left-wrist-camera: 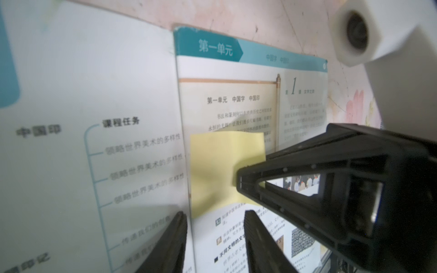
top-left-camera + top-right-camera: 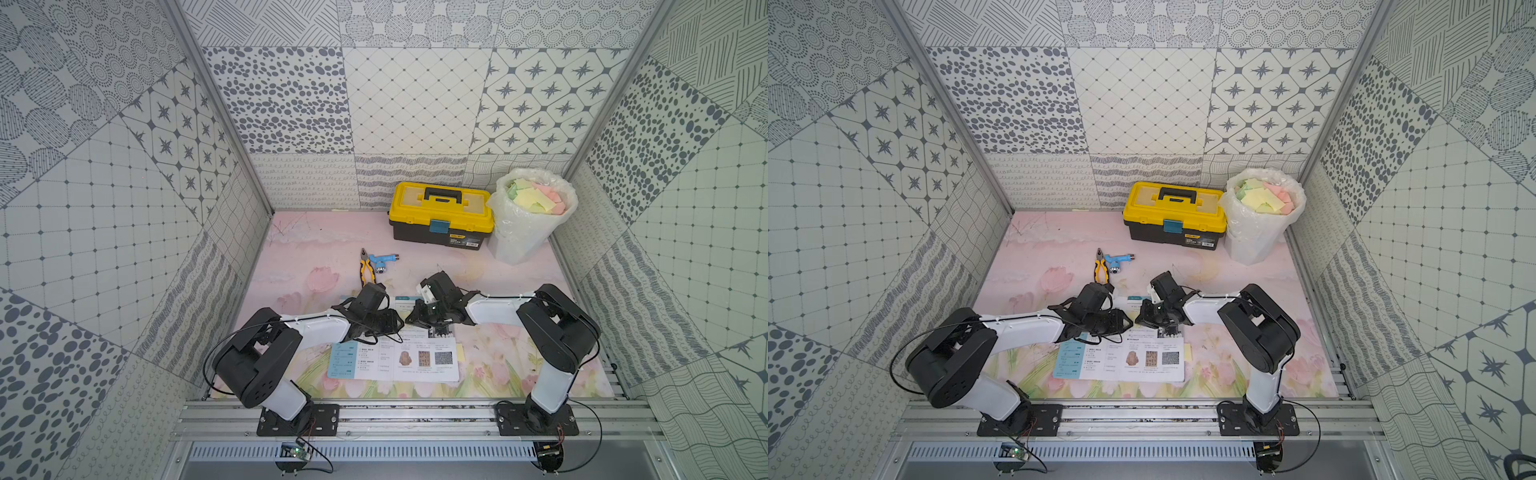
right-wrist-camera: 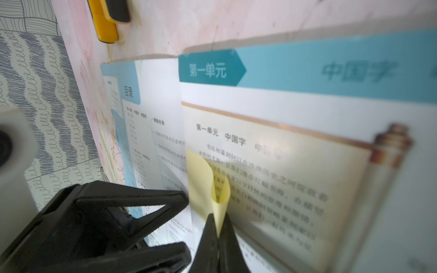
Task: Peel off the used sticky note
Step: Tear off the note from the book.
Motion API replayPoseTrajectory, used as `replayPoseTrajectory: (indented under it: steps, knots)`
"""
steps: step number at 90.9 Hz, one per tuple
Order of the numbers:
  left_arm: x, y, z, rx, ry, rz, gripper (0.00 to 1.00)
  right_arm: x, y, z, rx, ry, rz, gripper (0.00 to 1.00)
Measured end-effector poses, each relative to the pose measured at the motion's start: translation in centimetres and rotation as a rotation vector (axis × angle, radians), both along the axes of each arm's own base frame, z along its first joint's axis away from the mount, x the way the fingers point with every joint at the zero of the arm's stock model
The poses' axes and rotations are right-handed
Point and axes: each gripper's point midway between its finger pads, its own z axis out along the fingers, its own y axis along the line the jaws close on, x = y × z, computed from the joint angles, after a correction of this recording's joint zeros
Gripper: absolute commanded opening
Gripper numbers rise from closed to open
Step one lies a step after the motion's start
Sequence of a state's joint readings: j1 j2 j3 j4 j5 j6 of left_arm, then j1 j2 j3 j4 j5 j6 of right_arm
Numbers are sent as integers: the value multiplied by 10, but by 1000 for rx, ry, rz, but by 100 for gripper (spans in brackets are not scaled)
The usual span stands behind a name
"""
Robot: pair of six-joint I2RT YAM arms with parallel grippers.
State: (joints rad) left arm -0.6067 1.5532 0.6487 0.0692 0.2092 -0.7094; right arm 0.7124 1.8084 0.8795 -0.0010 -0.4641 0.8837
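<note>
Yellow note curls off book, edge clamped in right pincer; left pincer open just beside, over book.

Counted: one open printed textbook. One pale yellow square sticky note is seen on its page, plus one pale yellow slip at its edge. One yellow-and-black plastic toolbox, one white bag-lined bin, one yellow-handled pliers and one blue plastic nozzle are logged. The loose coloured notes in the bin cannot be counted. Two black grippers are noted: left gripper, right gripper.
</note>
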Motion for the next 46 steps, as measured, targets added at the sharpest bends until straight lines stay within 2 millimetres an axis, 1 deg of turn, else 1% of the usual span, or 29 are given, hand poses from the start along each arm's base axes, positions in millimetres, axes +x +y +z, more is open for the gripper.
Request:
replayPoseTrajectory:
  steps: [4, 11, 17, 27, 46]
  knots:
    - [-2, 1, -1, 3, 0, -2, 33, 0, 0, 0, 2, -1, -1, 0]
    - [-5, 4, -2, 9, 6, 0, 23, 1, 1, 1, 4, 2, -5, 0]
    - [-9, 7, -3, 16, 13, -3, 17, 1, 1, 1, 5, 5, -8, 0]
    - [-15, 10, -4, 20, 23, -12, 15, 2, 2, 2, 10, 12, -16, 0]
    - [-18, 9, -6, 18, 34, -32, 12, 4, 7, 6, 39, 19, -28, 0]
